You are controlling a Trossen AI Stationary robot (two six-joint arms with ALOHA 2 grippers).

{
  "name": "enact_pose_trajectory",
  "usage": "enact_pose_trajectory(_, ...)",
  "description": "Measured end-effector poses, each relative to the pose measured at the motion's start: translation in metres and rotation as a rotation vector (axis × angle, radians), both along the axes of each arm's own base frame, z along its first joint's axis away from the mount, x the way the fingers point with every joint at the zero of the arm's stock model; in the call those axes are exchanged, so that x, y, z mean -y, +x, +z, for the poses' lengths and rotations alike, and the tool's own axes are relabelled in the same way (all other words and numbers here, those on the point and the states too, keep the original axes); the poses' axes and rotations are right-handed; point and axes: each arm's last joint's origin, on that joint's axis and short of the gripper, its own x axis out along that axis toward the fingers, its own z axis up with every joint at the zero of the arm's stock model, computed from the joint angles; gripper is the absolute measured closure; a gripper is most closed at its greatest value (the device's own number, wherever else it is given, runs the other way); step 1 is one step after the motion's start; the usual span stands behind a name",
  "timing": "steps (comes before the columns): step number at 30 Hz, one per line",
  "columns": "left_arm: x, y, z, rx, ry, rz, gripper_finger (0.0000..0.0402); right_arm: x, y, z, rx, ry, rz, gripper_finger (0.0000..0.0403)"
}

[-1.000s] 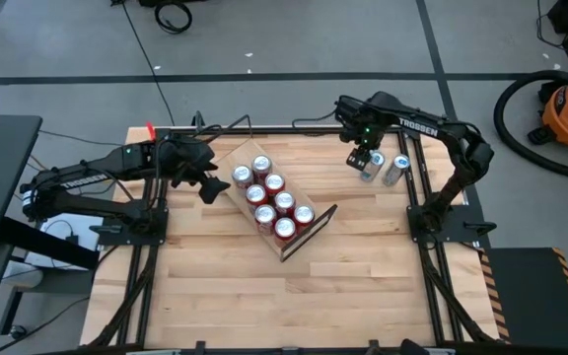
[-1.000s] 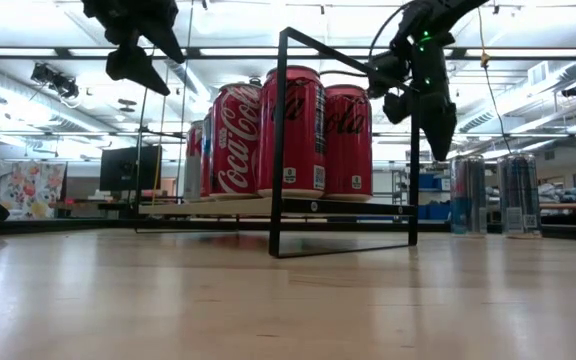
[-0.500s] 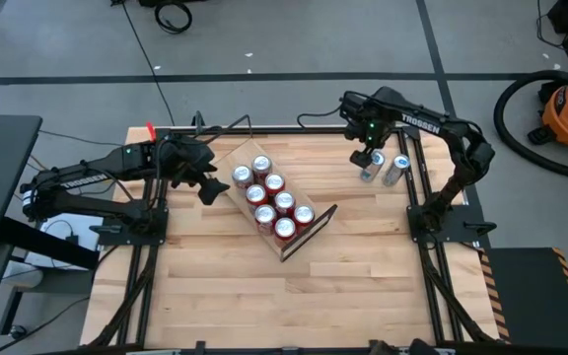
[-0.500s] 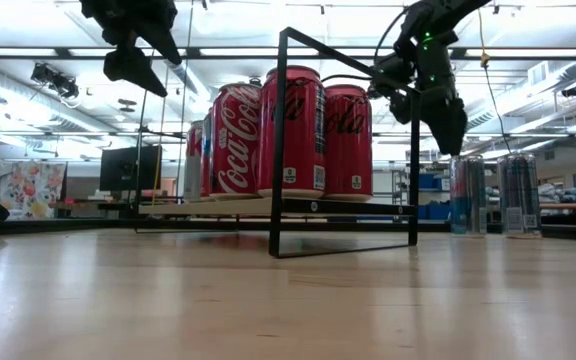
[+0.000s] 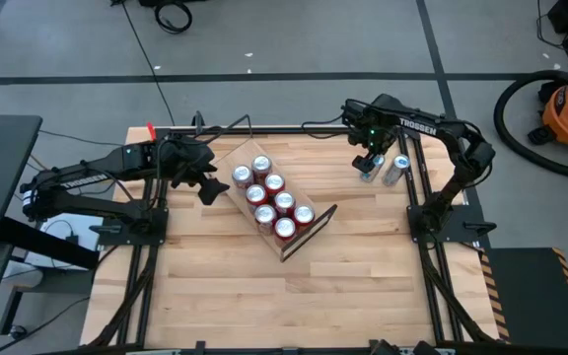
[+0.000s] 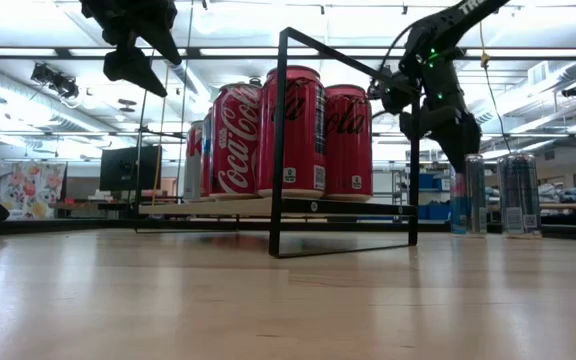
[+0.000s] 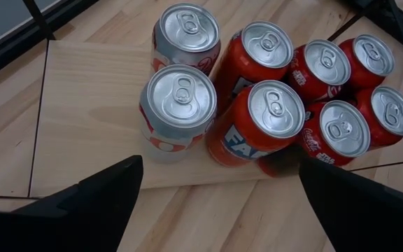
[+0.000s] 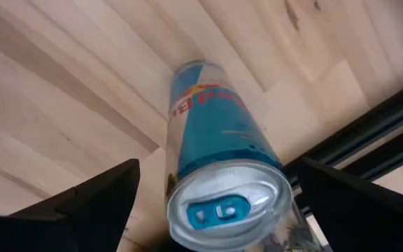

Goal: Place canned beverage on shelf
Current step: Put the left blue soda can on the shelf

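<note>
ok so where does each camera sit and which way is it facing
High view: above the table, looking straight down; both arms show, the right end effector over a blue can.
Low view: at table height, looking level past the shelf into the room; arms enter from above.
Left wrist view: on the left arm, facing down at the red cans; its dark fingers show.
Right wrist view: on the right arm, facing down at the blue can; its fingers flank it.
High and left wrist views share the red cans.
</note>
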Motion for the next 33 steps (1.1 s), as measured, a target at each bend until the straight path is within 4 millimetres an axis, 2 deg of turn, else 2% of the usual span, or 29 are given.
enact_pose_trajectory(8,0.000,0.000,0.000,0.000,0.001,-0.001,0.0005,0.000,-0.003,-0.023,0.027,0.004,-0.064,0.0042)
enact_pose_trajectory(18,0.000,0.000,0.000,-0.004,0.014,-0.014,0.0005,0.000,-0.006,-0.038,0.049,0.024,-0.110,0.0128)
enact_pose_trajectory(22,0.000,0.000,0.000,-0.008,0.034,-0.018,0.0005,0.000,-0.004,-0.033,0.057,0.025,-0.113,0.0160)
enact_pose_trajectory(27,-0.001,0.002,0.002,0.019,0.039,0.018,0.0005,-0.002,0.008,-0.020,0.103,0.004,-0.111,0.0161)
enact_pose_trajectory(30,-0.001,0.007,0.007,0.107,-0.003,-0.004,0.0005,-0.003,0.018,-0.004,0.147,-0.013,-0.100,0.0154)
enact_pose_trajectory(33,-0.001,0.014,0.011,0.180,-0.006,-0.066,0.0005,-0.007,0.031,0.022,0.203,-0.048,-0.072,0.0151)
